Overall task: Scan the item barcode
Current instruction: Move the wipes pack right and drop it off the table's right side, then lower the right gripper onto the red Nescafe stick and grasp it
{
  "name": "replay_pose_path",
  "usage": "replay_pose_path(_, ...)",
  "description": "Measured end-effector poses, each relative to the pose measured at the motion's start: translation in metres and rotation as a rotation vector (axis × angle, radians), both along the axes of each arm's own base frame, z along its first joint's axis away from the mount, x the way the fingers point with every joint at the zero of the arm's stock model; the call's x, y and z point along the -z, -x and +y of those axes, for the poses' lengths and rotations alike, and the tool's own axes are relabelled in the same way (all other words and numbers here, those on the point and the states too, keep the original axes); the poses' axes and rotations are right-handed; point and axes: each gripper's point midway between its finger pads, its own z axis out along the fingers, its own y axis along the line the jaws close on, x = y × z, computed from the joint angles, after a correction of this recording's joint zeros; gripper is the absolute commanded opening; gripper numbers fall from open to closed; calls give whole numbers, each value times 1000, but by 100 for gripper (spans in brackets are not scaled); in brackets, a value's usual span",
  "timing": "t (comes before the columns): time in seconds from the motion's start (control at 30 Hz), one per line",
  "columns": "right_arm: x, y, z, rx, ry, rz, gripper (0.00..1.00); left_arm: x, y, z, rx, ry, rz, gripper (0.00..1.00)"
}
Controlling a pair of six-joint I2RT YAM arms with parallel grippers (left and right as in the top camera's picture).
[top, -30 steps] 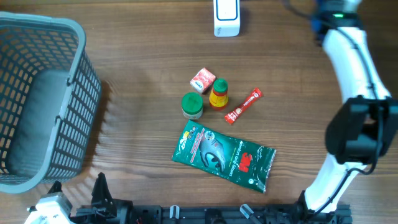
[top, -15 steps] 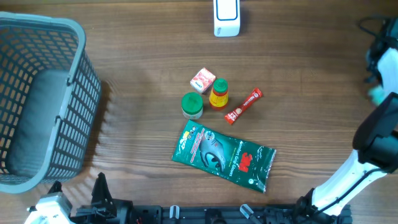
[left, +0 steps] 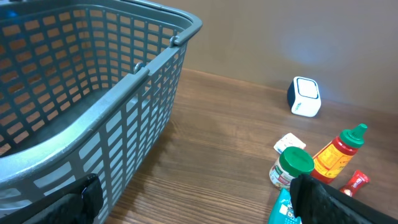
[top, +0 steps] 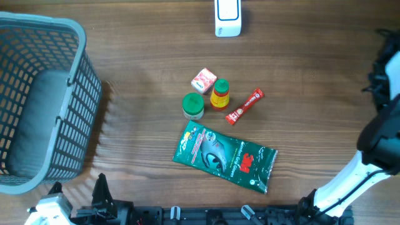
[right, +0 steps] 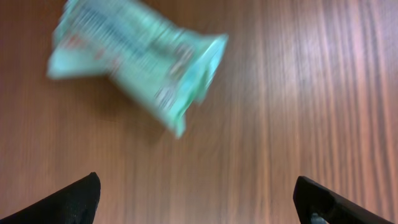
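1. Locating the green packet (top: 225,156): it lies flat on the worktop (top: 137,56), well robot-side of the scanner (top: 227,17), long axis slanted.
2. Right jaws: fully open, empty, another packet ahead-left.
3. Left jaws: open, empty.

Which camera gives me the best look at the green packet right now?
The overhead view. It shows the green packet whole, sharp and lying flat with its printed face up. The left wrist view catches only one corner of it at the bottom edge. The right wrist view shows a different packet, blurred.
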Motion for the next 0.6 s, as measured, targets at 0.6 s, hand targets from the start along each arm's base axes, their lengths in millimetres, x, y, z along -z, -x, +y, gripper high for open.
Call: replay_pose_path(0.6,-44,-87,341,-1037,-340,-143,100,0,0,0,0,0,0,100)
